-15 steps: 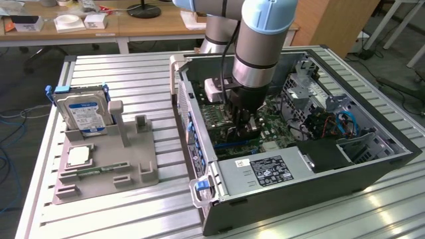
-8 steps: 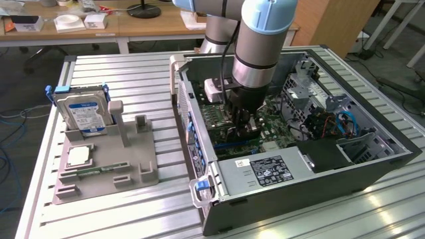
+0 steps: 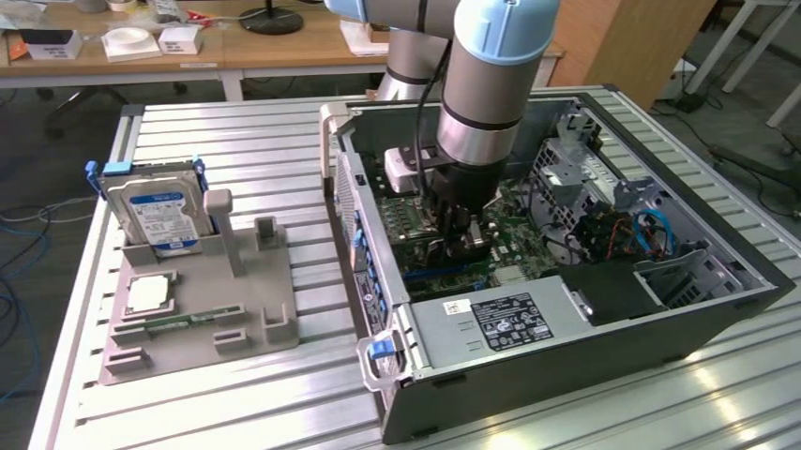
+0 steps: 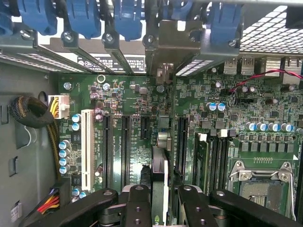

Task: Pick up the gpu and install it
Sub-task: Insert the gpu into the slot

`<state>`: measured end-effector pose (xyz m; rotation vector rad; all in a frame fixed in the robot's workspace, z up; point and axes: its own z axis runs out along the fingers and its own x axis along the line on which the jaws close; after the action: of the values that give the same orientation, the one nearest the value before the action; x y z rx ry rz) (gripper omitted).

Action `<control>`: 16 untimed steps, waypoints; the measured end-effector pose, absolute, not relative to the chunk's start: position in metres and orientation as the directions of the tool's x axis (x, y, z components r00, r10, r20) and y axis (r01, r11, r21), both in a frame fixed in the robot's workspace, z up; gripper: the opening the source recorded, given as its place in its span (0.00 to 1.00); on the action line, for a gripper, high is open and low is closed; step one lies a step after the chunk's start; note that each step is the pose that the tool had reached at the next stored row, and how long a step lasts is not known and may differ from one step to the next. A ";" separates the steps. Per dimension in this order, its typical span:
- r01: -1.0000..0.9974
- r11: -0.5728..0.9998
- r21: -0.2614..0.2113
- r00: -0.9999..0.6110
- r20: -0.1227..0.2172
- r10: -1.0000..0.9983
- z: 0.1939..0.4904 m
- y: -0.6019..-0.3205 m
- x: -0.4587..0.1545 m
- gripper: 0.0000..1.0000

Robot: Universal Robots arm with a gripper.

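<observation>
Wrist view puts the end effector [image 4: 159, 198] nearest, its two black fingers [image 4: 137, 205] pinching the gpu [image 4: 159, 175] edge-on: a thin, stiff card seen as a pale strip between the pads, hanging just above the motherboard [image 4: 199, 113]. I judge the card light and rigid but fragile, its exposed components and gold contact edge best left untouched; holding it by the flat faces near the top edge, as now, seems the sound place. At 12 o'clock from the grip run long black expansion slots [image 4: 124, 146] and a white slot [image 4: 87, 144], moulded plastic with fine ribs, on glossy green board studded with blue-topped capacitors. Farther toward 12 o'clock stand blue plastic slot latches [image 4: 128, 19] on the bare steel rear frame. In the exterior view the arm reaches down into the open computer case [image 3: 701, 319] on the ribbed metal tabletop [image 3: 225, 141]; at 9 o'clock of the case a grey tray [image 3: 250, 309] carries a hard drive [image 3: 160, 216].
</observation>
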<state>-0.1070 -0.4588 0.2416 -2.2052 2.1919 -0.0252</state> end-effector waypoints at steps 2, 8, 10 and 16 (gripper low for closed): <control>-0.999 -0.006 -0.034 0.006 -0.011 -1.000 0.241 -0.459 -0.107 0.27; -0.999 -0.006 -0.034 0.006 -0.011 -1.000 0.240 -0.459 -0.107 0.27; -0.999 -0.006 -0.034 0.006 -0.011 -1.000 0.240 -0.459 -0.107 0.27; -0.999 -0.006 -0.035 0.006 -0.012 -1.000 0.238 -0.459 -0.107 0.27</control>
<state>-0.1070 -0.4586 0.2383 -2.2048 2.1917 -0.0250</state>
